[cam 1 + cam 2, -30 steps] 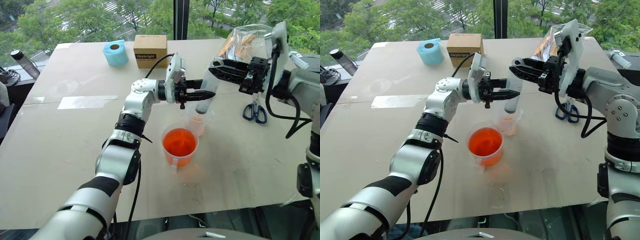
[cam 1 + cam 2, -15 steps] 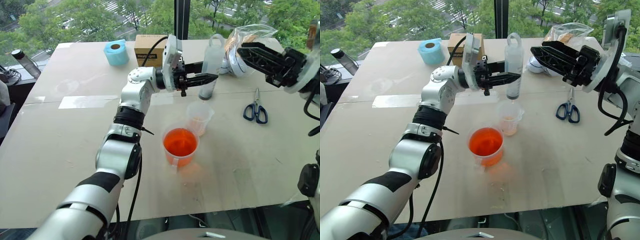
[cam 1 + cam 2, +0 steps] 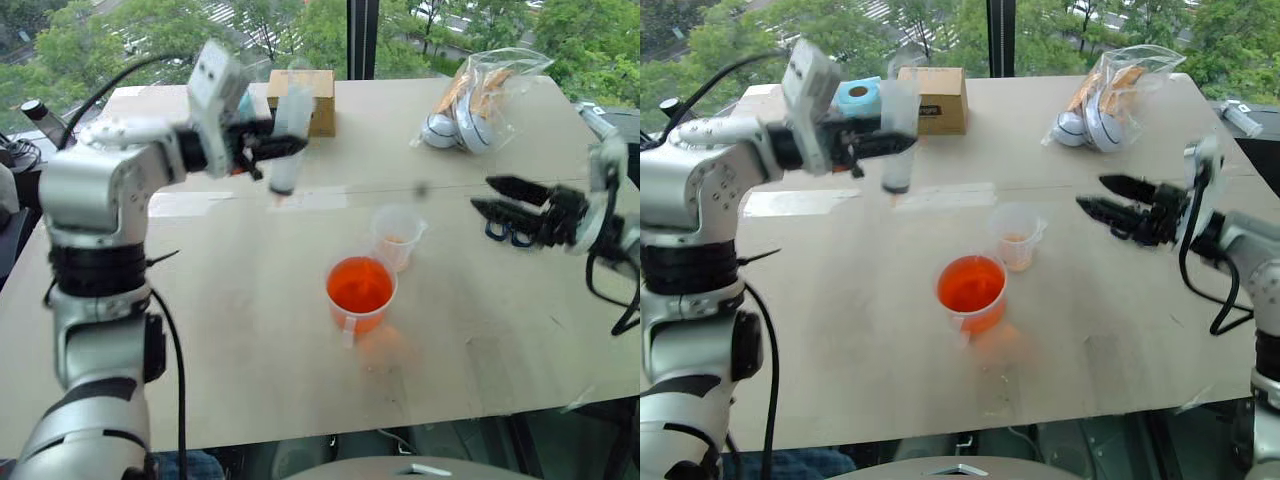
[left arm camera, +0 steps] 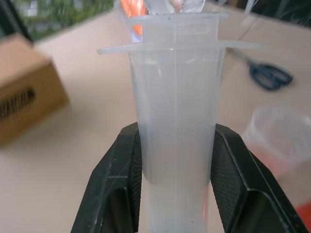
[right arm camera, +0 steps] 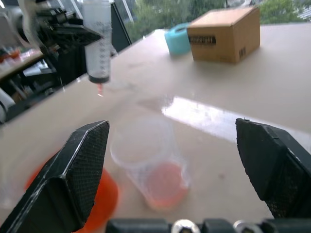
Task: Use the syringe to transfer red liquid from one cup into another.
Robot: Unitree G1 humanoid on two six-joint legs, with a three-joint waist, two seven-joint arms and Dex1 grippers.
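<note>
So the big change: a second back the left gripper (image 3: 285, 143) had the syringe (image 3: 287, 150) parked right over the small clear beaker (image 3: 397, 236), with the right gripper (image 3: 490, 196) up at its top end. By this frame the left arm had swung the syringe well away from the beaker, out toward the cardboard box (image 3: 312, 98), fingers pinched tight on the barrel and the tube roughly upright with its tip down. The right gripper had let go, dropped and pulled back from the beaker toward the scissors (image 3: 510, 235), fingers spread wide with nothing in them.

The beaker had a bit of pale red liquid (image 5: 164, 184) in the bottom, and the orange cup (image 3: 360, 293) just beside it was full of the stuff. A red bead (image 5: 100, 90) hung at the syringe tip in the right wrist view. My read is that one squirt got delivered, and the syringe was either being set aside or taken round for another go.

Writing: the box had a dark label, but I couldn't honestly read it. The syringe barrel showed graduation marks, digits too small to make out.
</note>
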